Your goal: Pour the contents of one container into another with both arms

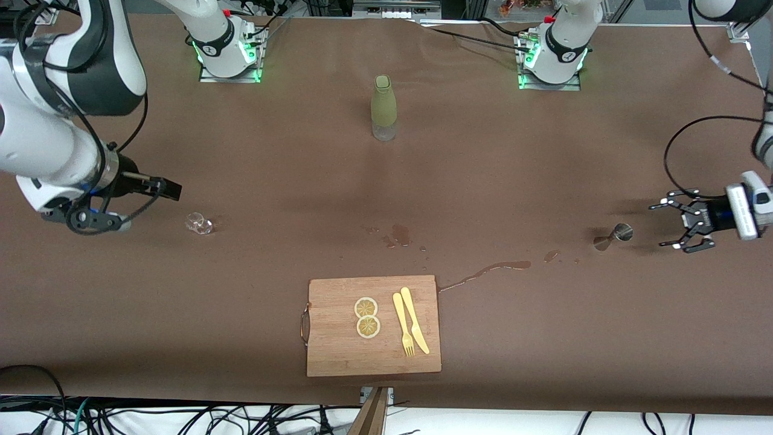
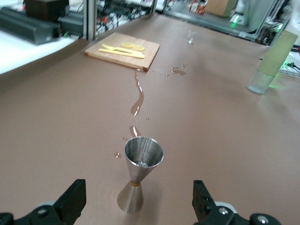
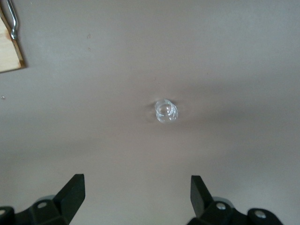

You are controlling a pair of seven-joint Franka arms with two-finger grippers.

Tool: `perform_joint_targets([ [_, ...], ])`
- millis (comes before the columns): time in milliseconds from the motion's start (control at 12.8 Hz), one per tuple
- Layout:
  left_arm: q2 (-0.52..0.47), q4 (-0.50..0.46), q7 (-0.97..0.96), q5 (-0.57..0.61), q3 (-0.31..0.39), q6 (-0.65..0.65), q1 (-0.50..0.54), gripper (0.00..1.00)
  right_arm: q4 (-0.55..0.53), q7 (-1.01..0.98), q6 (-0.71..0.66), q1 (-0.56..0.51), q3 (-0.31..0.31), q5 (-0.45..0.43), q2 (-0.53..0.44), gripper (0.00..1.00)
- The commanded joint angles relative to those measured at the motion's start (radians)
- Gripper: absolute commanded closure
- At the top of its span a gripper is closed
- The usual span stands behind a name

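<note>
The cutting board [image 1: 373, 326] is taken as the landmark; it lies nearest the front camera, its metal handle [image 1: 305, 324] toward the right arm's end of the table. On it two lemon slices [image 1: 366, 317] are laid, and beside them a yellow fork [image 1: 403, 324] and knife [image 1: 415, 320], their long axes running roughly from the near edge to the farther one.

From the board's farther corner a thin trail of spilled liquid [image 1: 486, 270] is drawn toward the left arm's end, with a smaller puddle [image 1: 398, 235] farther back from the board.

Toward the left arm's end of the table a steel jigger [image 1: 613, 235] is stood upright — its long axis vertical, its wider cup open upward in the left wrist view [image 2: 140, 171]. The left gripper [image 1: 677, 226] is held just beside it, fingers spread wide, nothing between them; the arm itself is cut off at the picture's edge.

Toward the right arm's end a small clear glass [image 1: 199, 224] is set, hard to make out against the brown table [image 1: 543, 151]; its contents cannot be told. The right gripper [image 1: 96, 217] is placed near it, jaws parted and empty.

Farthest from the board, between the two bases, a bottle [image 1: 384, 107] with an olive-green sleeve is stood upright, neck up.
</note>
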Motion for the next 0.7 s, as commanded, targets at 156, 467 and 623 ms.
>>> perform_joint_targets([
  [156,-0.248,-0.051,-0.576,0.214,-0.068,0.051,-0.017,0.00,-0.227,-0.035,0.055,-0.002,-0.010,-0.022,-0.200,0.00],
  [467,-0.409,-0.052,-1.082,0.366,-0.135,0.070,-0.086,0.00,-0.191,-0.117,-0.004,-0.076,0.005,-0.020,-0.201,0.00],
  [623,-0.481,-0.052,-1.331,0.444,-0.161,0.079,-0.144,0.00,-0.146,-0.237,-0.039,-0.205,0.103,-0.022,-0.200,0.00],
])
